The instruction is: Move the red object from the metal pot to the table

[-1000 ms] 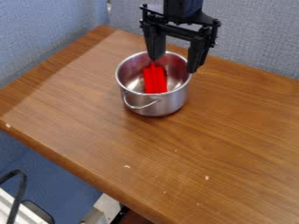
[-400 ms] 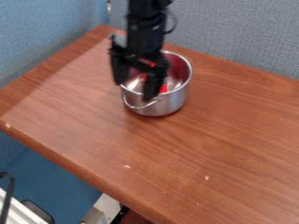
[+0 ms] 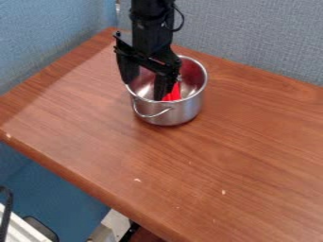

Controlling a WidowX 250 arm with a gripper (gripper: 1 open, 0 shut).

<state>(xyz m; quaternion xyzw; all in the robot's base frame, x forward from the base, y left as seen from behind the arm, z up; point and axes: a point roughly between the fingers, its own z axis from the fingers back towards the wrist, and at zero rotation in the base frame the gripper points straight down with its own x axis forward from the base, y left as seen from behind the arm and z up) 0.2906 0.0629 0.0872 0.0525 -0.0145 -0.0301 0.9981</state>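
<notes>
Status of the job: not yet carried out. The red block point(image 3: 168, 90) lies inside the steel pot point(image 3: 168, 98), only partly visible behind the arm's tool; it appears to lean against the inner wall rather than lie flat, though that cannot be settled from this angle. No part of it is on the table point(image 3: 190, 180).

The pot stands toward the table's far edge, nearer the far left corner than the right, with its thin wire handle hanging down the near side. The remaining wood surface in front of and to the right of the pot is bare apart from a few small pale specks.

The tool point(image 3: 147, 83) points straight down over the left part of the pot's mouth. Its two dark fingers are spread wide, nothing pinched between them. Their tips sit at about rim level or just inside; the left finger looks close to the pot's left rim. Whether either finger touches the block or the rim cannot be told.

Judgement: the approach is under way and the grip is not made. What is left is all of the actual work: lowering around the block, closing on it, lifting it clear of the rim, carrying it aside, and setting it on the wood. The nearness of the left finger to the rim is the point to watch.
</notes>
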